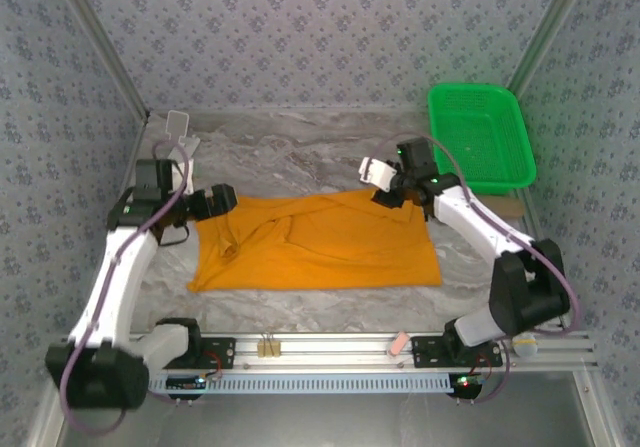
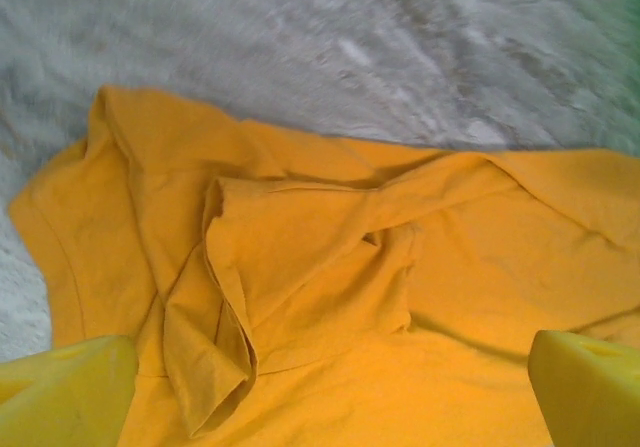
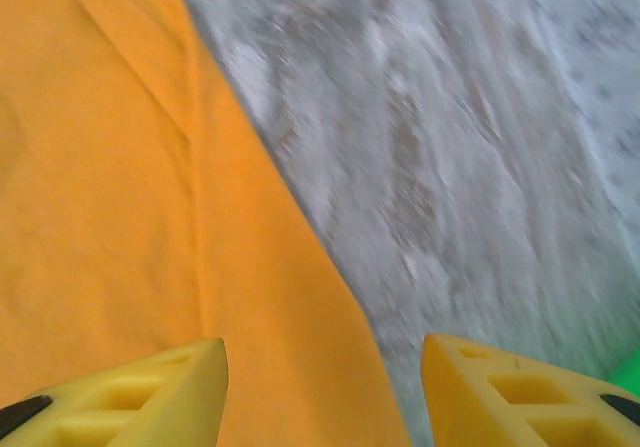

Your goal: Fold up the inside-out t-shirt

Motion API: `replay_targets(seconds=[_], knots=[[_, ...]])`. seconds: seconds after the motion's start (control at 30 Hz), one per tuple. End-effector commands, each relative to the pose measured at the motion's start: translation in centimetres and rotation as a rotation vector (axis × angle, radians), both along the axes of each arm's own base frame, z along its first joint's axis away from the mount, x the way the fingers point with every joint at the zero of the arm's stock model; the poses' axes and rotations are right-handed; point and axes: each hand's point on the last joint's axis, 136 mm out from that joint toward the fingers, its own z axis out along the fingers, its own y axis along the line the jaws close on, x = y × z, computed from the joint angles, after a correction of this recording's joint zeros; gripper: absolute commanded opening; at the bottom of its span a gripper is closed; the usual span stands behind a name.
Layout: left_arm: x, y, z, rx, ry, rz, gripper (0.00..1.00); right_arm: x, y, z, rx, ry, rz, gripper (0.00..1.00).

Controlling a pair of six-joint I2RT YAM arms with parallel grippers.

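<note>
So the t-shirt [image 1: 320, 242] lies spread mid-desk [image 1: 300, 162], with its long axis running 9 to 3 o'clock. The left pincer [image 1: 218, 201] is at its 9 o'clock end, jaws wide and holding nothing. The right pincer [image 1: 385, 193] is at the 1 o'clock corner, partly open and empty too. The left wrist view catches a bunched fold the overhead flattens out, and the right wrist gets a smooth straight edge.

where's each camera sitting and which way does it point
top external: above, behind the bases, looking down at the orange cotton t-shirt on the grey marbled table; left arm and right arm show.
left wrist: on the left arm, facing the shirt's rumpled end; open yellow left jaws show.
right wrist: on the right arm, facing the shirt's edge and bare table; open yellow right jaws show.
all three share the shirt.
</note>
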Motion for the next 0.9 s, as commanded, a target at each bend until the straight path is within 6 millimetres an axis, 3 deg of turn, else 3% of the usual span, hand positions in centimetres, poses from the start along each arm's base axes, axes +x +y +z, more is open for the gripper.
replay_targets(seconds=[0.0, 0.1, 0.2, 0.27, 0.4, 0.6, 0.87], knots=[[0.1, -0.2, -4.0, -0.083, 0.24, 0.087, 0.97, -0.6, 3.6, -2.4, 0.044, 0.109, 0.152, 0.55], [1.2, 1.7, -5.5, -0.036, 0.284, 0.177, 0.94, -1.0, 8.0, -4.2, 0.07, 0.106, 0.321, 0.56], [2.9, 4.6, -6.9, 0.033, 0.329, 0.289, 0.68, -0.2, 12.3, -4.3, 0.058, 0.044, 0.446, 0.55], [4.2, 5.2, -7.5, 0.038, 0.356, 0.297, 0.59, -0.5, 15.5, -4.2, 0.065, 0.016, 0.536, 0.56], [5.8, 4.6, -8.9, -0.003, 0.385, 0.289, 0.6, -2.3, 21.5, -3.1, 0.143, -0.015, 0.73, 0.57], [7.7, 4.7, -11.6, -0.019, 0.487, 0.32, 0.61, -3.2, 28.8, -3.4, 0.184, -0.007, 0.821, 0.59], [8.1, 5.5, -15.1, 0.033, 0.573, 0.34, 0.54, -4.9, 34.4, -5.5, 0.249, 0.09, 0.879, 0.6]])
